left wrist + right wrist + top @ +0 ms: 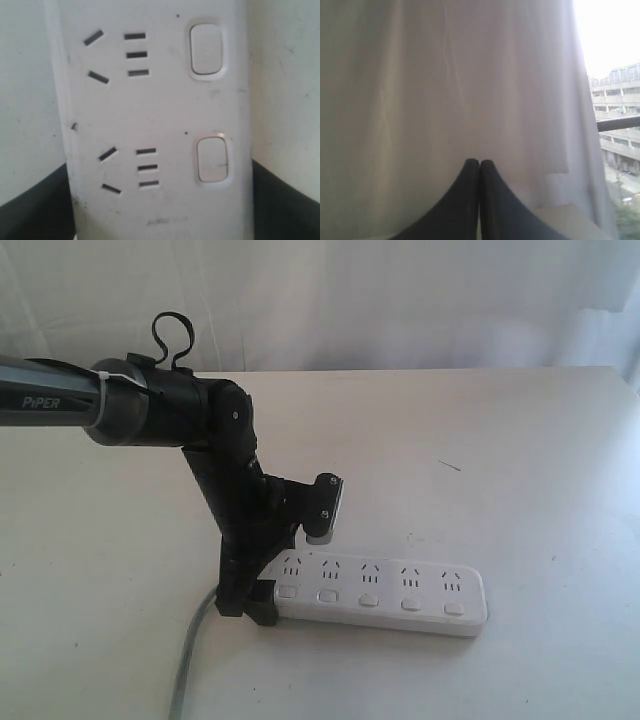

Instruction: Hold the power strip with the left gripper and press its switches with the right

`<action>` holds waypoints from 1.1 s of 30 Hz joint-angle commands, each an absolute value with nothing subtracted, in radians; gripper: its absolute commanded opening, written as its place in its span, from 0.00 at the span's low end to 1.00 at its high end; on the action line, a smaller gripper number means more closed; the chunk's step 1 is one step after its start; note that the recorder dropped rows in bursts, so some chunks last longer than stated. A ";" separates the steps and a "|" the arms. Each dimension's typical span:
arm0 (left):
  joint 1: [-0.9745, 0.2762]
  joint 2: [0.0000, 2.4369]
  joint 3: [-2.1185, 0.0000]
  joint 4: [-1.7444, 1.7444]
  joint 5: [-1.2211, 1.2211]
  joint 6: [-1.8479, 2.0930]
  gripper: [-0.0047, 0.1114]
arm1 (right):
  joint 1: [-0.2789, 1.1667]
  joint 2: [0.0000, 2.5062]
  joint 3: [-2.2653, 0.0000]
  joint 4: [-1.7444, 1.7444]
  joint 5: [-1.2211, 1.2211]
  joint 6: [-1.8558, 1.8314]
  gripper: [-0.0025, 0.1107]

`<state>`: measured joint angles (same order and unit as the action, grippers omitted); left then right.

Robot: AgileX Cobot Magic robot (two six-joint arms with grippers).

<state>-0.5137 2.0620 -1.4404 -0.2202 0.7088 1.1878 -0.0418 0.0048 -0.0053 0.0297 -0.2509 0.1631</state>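
The white power strip (400, 590) lies flat on the table with its grey cord (190, 660) leaving its left end. Five white switches (369, 599) run along its near side. My left gripper (255, 602) reaches down on the glossy black arm and is shut on the strip's cord end. In the left wrist view the power strip (160, 110) fills the frame, two switches (205, 50) show, and the left gripper (159, 165) has a black finger (35, 205) against each long side. My right gripper (479, 162) is shut on nothing, facing a curtain; the exterior view does not show it.
The strip rests on a pale table (500, 440) backed by a white curtain (400, 300). A small camera (327, 505) juts from the left arm just above the strip. The right wrist view shows a white curtain (445, 75) and a window with buildings (615, 100).
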 commanded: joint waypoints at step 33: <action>-0.519 2.084 -1.417 -0.223 0.749 1.207 0.04 | -0.041 0.458 -0.667 -1.737 -0.793 1.797 0.02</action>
<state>-0.5137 2.0606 -1.4404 -0.2202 0.7072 1.2036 -0.0418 0.3089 -0.5702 -1.3903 -0.6530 1.5568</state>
